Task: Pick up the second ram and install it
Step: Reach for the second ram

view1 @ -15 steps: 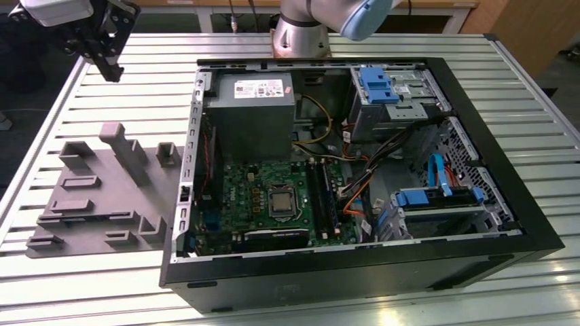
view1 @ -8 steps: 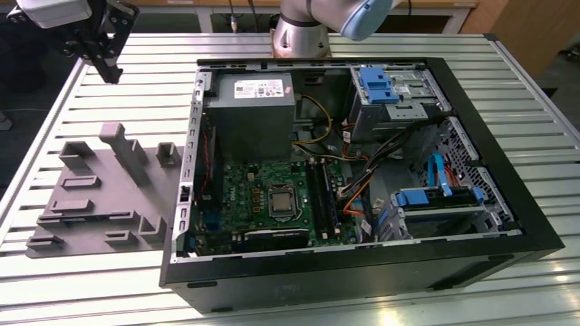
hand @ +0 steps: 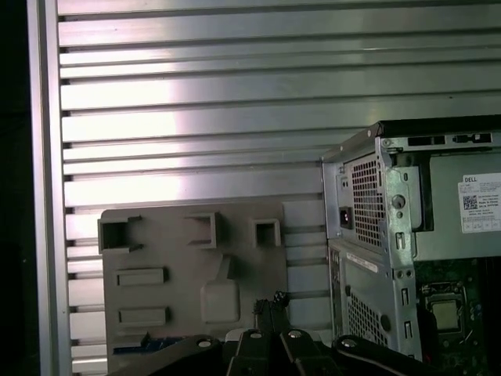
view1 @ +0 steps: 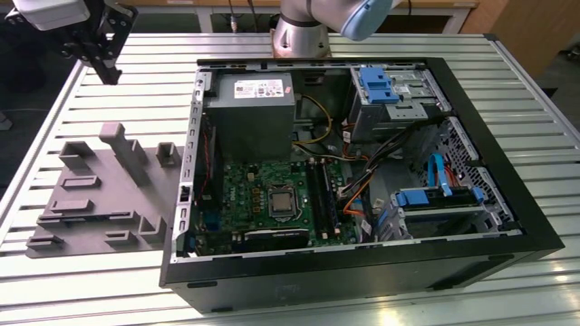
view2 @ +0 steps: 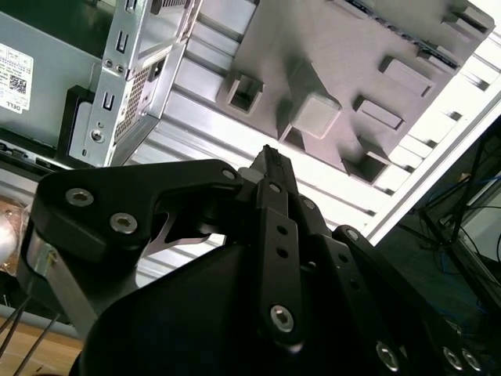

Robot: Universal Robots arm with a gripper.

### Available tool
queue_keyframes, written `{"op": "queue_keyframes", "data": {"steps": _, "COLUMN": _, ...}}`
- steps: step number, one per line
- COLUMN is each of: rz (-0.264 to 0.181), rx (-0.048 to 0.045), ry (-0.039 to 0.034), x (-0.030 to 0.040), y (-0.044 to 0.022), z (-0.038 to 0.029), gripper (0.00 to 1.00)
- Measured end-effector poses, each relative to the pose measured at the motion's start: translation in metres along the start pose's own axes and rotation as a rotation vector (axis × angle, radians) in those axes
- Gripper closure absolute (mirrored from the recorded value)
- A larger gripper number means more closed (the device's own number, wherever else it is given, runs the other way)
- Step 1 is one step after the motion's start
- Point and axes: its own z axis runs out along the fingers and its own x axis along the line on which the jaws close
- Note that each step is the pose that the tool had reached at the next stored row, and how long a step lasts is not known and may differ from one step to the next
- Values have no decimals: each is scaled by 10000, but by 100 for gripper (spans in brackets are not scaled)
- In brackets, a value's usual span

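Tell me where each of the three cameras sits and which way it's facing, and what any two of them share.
Exterior view: raised off the arm, looking down on the open computer case and grey tray; arm and gripper show.
First wrist view: on the arm, looking down at tray and case; gripper shows.
Second wrist view: on the arm, looking along the gripper at tray and case.
Shared: gripper, tray, case.

Items counted: one slatted table (view1: 91,288), one open computer case (view1: 363,272), one grey tray (view1: 118,197), one power supply (view1: 249,112), one processor socket (view1: 279,202), two blue drive brackets (view1: 376,85) (view1: 422,198), one gripper (view1: 111,76).
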Motion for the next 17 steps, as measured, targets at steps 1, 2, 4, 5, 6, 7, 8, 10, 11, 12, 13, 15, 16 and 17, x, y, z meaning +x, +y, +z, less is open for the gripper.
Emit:
{"op": "queue_keyframes", "data": {"steps": 1, "rz": 0, "rx": 0, "ry": 0, "x": 1, "y": -3, "z": 0, "gripper": 89}}
{"op": "queue_keyframes", "data": {"steps": 2, "rz": 0, "rx": 0, "ry": 0, "x": 2, "y": -7, "z": 0, "gripper": 89}}
{"op": "queue_keyframes", "data": {"steps": 4, "rz": 1, "rx": 0, "ry": 0, "x": 5, "y": -13, "z": 1, "gripper": 89}}
{"op": "queue_keyframes", "data": {"steps": 5, "rz": 0, "rx": 0, "ry": 0, "x": 7, "y": -17, "z": 1, "gripper": 89}}
{"op": "queue_keyframes", "data": {"steps": 6, "rz": 0, "rx": 0, "ry": 0, "x": 8, "y": -20, "z": 1, "gripper": 89}}
{"op": "queue_keyframes", "data": {"steps": 7, "rz": 0, "rx": 0, "ry": 0, "x": 10, "y": -24, "z": 1, "gripper": 89}}
{"op": "queue_keyframes", "data": {"steps": 8, "rz": 1, "rx": 0, "ry": 0, "x": 12, "y": -27, "z": 1, "gripper": 89}}
{"op": "queue_keyframes", "data": {"steps": 10, "rz": 0, "rx": -2, "ry": 0, "x": 15, "y": -33, "z": 2, "gripper": 89}}
{"op": "queue_keyframes", "data": {"steps": 11, "rz": 0, "rx": -1, "ry": 0, "x": 17, "y": -36, "z": 1, "gripper": 89}}
{"op": "queue_keyframes", "data": {"steps": 12, "rz": 0, "rx": -1, "ry": 0, "x": 18, "y": -39, "z": 2, "gripper": 89}}
{"op": "queue_keyframes", "data": {"steps": 13, "rz": 0, "rx": -1, "ry": 0, "x": 20, "y": -42, "z": 2, "gripper": 89}}
{"op": "queue_keyframes", "data": {"steps": 15, "rz": 0, "rx": -2, "ry": 0, "x": 26, "y": -48, "z": 3, "gripper": 89}}
{"op": "queue_keyframes", "data": {"steps": 16, "rz": 0, "rx": -2, "ry": 0, "x": 29, "y": -51, "z": 3, "gripper": 89}}
{"op": "queue_keyframes", "data": {"steps": 17, "rz": 0, "rx": -2, "ry": 0, "x": 30, "y": -54, "z": 3, "gripper": 89}}
